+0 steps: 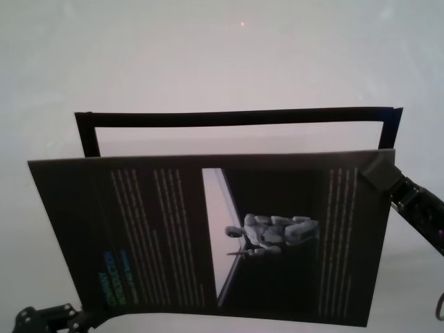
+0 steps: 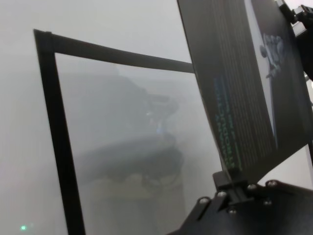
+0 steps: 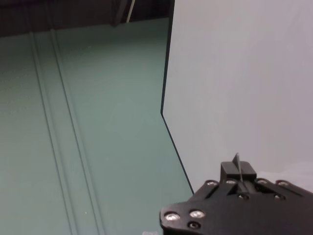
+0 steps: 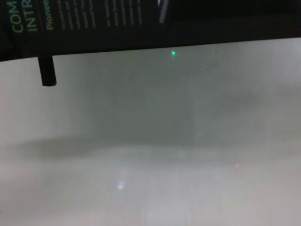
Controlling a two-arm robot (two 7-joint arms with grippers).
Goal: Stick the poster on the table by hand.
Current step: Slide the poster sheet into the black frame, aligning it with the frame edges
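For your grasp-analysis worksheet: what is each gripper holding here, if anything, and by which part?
Both hold the poster, lifted above the table. The right gripper clamps its far right corner; the left gripper clamps its near left corner, beside the heading.

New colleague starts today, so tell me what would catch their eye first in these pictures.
The big black poster dominates: it is held up above the pale table, not lying flat, with white text columns and a grey robot figure printed on it. The right tool pinches its far right corner, and the left tool grips its near left corner. Behind it, a black rectangular outline lies on the table.
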